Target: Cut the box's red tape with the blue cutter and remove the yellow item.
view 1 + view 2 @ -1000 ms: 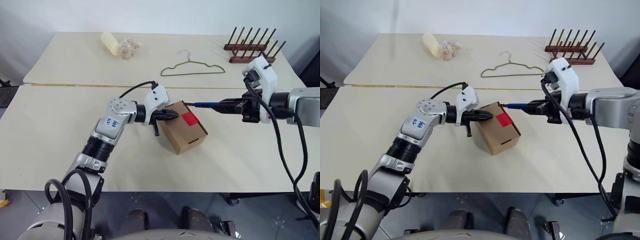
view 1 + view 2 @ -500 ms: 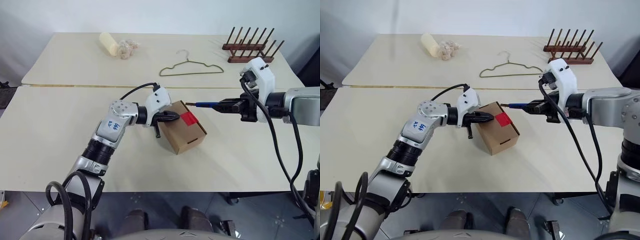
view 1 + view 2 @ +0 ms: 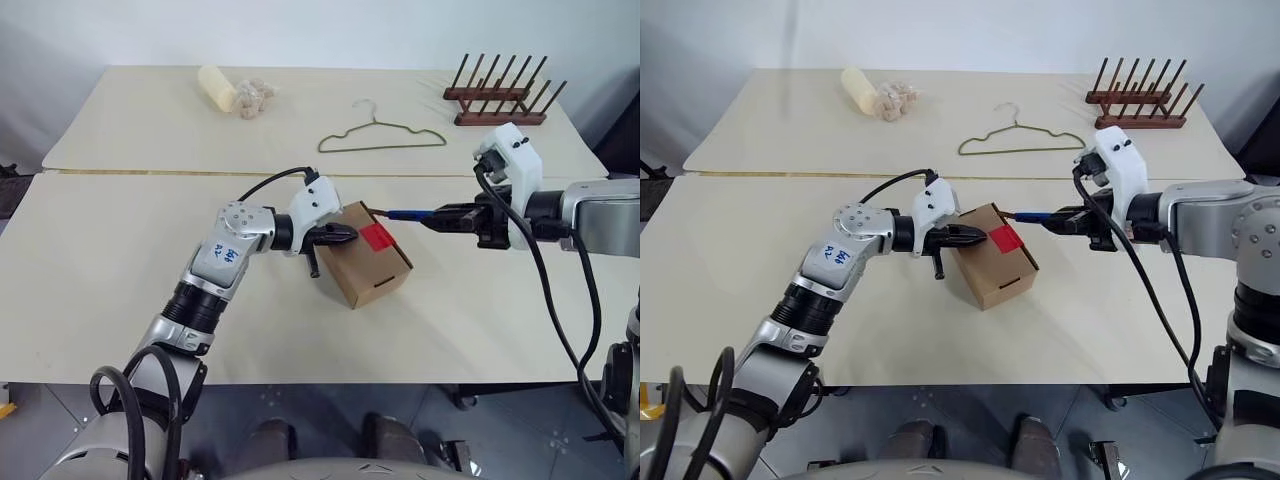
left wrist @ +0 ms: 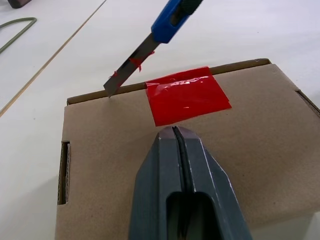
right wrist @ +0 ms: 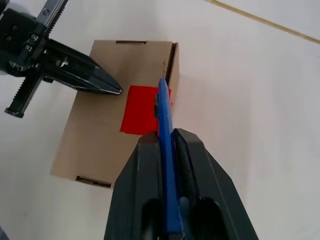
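Observation:
The brown box (image 3: 372, 262) lies on the near table with the red tape (image 3: 378, 237) on its top. My left gripper (image 3: 345, 232) is shut, and its tip presses on the box top just beside the tape (image 4: 187, 94). My right gripper (image 3: 441, 216) is shut on the blue cutter (image 3: 406, 213). The cutter's blade (image 4: 129, 71) reaches the box's far top edge next to the tape and carries small red scraps. In the right wrist view the cutter (image 5: 164, 112) points over the tape (image 5: 140, 116). The yellow item is on the far table.
On the far table lie a wire hanger (image 3: 385, 136), a wooden peg rack (image 3: 500, 96) at the back right, and a pale yellow roll (image 3: 219, 87) beside a bag of small pieces (image 3: 258, 95). A seam (image 3: 130, 172) runs between the two tables.
My right wrist has rolled a little with the cutter in it, while the blade stays at the box's far edge. The left gripper and the box have not moved.

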`<action>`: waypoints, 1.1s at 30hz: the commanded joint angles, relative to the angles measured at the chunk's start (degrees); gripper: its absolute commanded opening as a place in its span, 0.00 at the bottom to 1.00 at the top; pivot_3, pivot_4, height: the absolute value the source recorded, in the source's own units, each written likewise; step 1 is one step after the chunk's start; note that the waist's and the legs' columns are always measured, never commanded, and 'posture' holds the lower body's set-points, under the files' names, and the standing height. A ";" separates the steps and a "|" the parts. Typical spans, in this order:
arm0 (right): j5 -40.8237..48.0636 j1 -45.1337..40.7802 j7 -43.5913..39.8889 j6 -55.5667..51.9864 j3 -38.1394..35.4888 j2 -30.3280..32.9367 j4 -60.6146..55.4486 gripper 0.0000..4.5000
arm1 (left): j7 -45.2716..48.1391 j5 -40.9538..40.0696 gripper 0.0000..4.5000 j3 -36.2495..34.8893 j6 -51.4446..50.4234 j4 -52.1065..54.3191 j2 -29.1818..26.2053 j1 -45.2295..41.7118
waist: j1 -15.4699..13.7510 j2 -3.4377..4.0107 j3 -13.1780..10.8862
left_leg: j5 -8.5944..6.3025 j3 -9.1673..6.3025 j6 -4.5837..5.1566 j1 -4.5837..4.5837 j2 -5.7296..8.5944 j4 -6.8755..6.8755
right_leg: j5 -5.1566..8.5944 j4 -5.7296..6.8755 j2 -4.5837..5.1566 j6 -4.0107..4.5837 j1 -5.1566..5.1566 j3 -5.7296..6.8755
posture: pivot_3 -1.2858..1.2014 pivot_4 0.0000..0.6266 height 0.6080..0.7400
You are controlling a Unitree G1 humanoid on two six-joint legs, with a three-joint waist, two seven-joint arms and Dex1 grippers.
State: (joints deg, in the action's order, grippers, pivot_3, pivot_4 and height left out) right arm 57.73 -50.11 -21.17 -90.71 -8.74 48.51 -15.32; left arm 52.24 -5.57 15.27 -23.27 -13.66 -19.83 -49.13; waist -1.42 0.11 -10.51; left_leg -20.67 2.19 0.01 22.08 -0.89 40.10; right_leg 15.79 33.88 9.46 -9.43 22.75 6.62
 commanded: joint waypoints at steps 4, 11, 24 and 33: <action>-1.21 0.58 -1.99 -1.32 -1.48 0.33 -0.86 0.02 | 0.17 1.10 0.00 0.97 -1.23 0.31 -0.66 1.40 | 0.00 0.00 0.01 | 0.00 0.00 0.00 0.00 0.00 0.00 | 0.00 0.01 0.00 0.00 0.00 -0.01 | 0.52 0.24 1.00; -1.47 2.05 -3.82 -1.79 -2.34 2.22 -1.51 0.02 | 0.16 1.15 0.00 0.92 -1.26 0.44 -0.77 1.55 | -0.01 0.01 0.01 | 0.00 0.01 0.00 -0.01 0.00 0.00 | 0.00 0.01 0.00 0.00 0.00 -0.01 | 0.52 0.24 1.00; -1.57 4.57 -6.43 -1.77 -3.52 4.62 -2.48 0.02 | 0.24 1.09 0.00 1.01 -0.85 -0.06 -0.41 1.34 | -0.06 0.00 0.01 | 0.00 0.01 0.00 -0.01 0.00 0.01 | 0.00 0.01 0.00 0.00 0.00 -0.02 | 0.52 0.24 1.00; -0.94 -0.13 -5.37 -1.43 -7.25 -0.45 0.18 0.02 | 0.27 1.18 0.00 1.17 -1.06 0.29 -0.53 1.55 | 0.05 0.02 0.02 | 0.00 0.02 0.00 -0.02 0.00 0.05 | 0.00 0.05 0.00 0.00 0.00 -0.03 | 0.52 0.24 1.00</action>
State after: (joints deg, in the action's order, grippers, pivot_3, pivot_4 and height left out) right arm 56.26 -47.64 -26.69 -92.18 -12.77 48.21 -15.01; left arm 52.28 -5.54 14.99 -23.65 -13.38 -20.27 -48.90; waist -1.37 0.13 -10.49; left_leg -20.66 2.22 0.01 22.07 -0.88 40.16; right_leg 15.78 33.94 9.47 -9.43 22.75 6.58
